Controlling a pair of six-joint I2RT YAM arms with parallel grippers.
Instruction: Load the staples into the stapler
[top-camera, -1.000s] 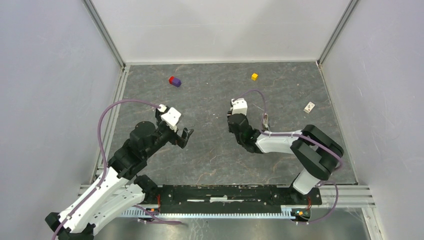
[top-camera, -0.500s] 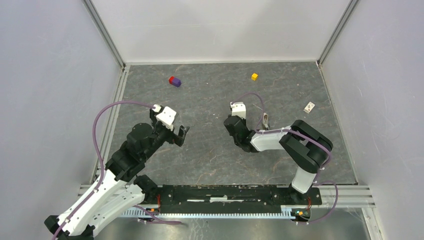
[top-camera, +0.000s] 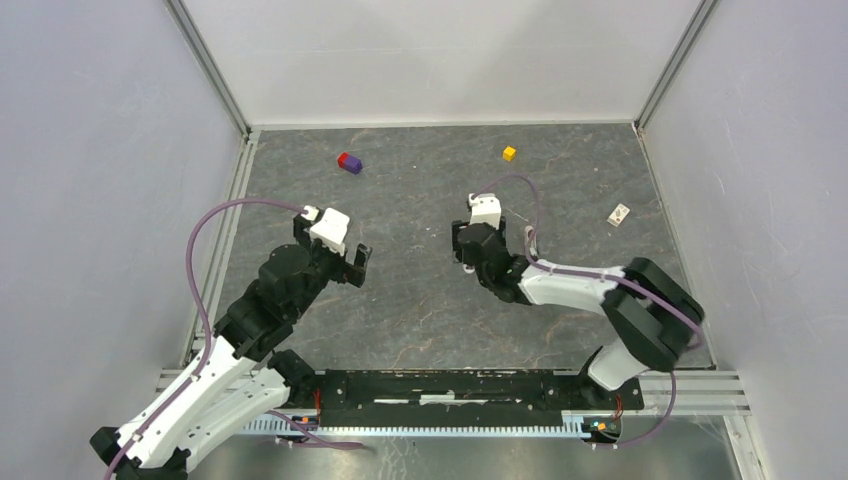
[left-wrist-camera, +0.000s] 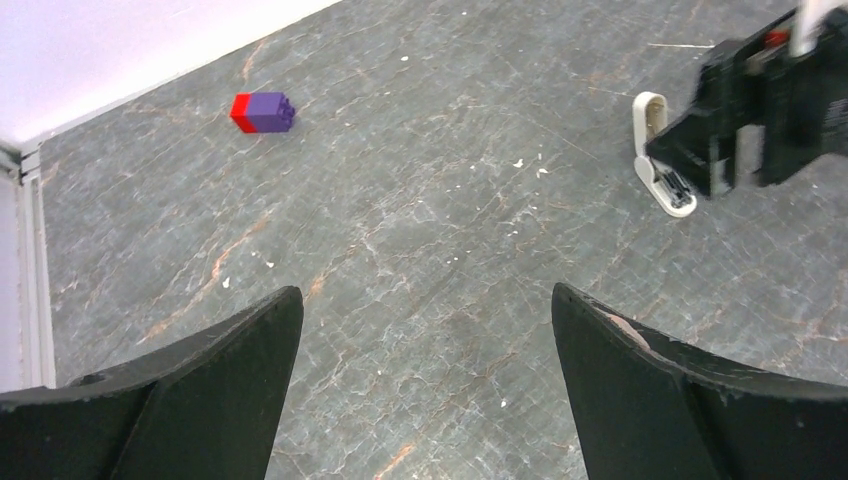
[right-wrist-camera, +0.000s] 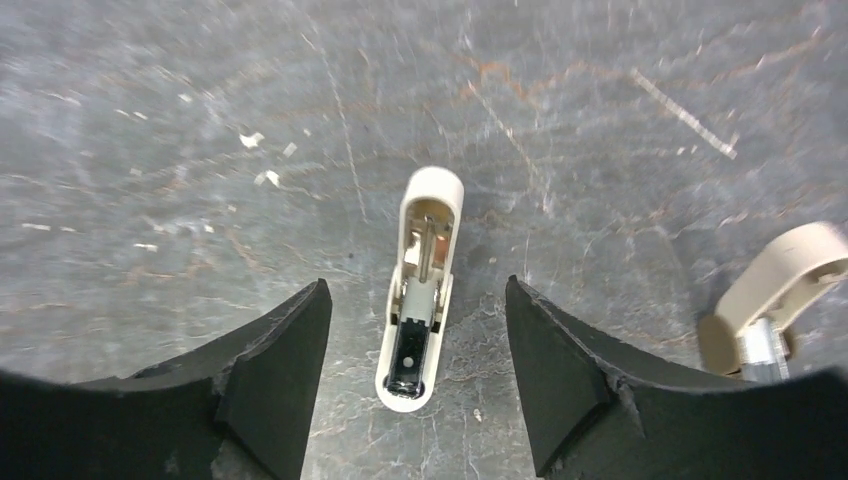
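step: mini stapler (right-wrist-camera: 421, 240) lies opened on the table (right-wrist-camera: 150, 150), not loaded yet | right gripper (right-wrist-camera: 415, 290): fingers spread either side of it, not touching | left gripper (left-wrist-camera: 425, 300): wide open, holding nothing, well apart | next: I'd guess the staples have to go into the grey channel, can't spot them for sure

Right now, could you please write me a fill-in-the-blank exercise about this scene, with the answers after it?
The right gripper straddles the stapler with its jaws ____. The left gripper holds ____. The block beyond it is red and ____. Missing words: open; nothing; purple.
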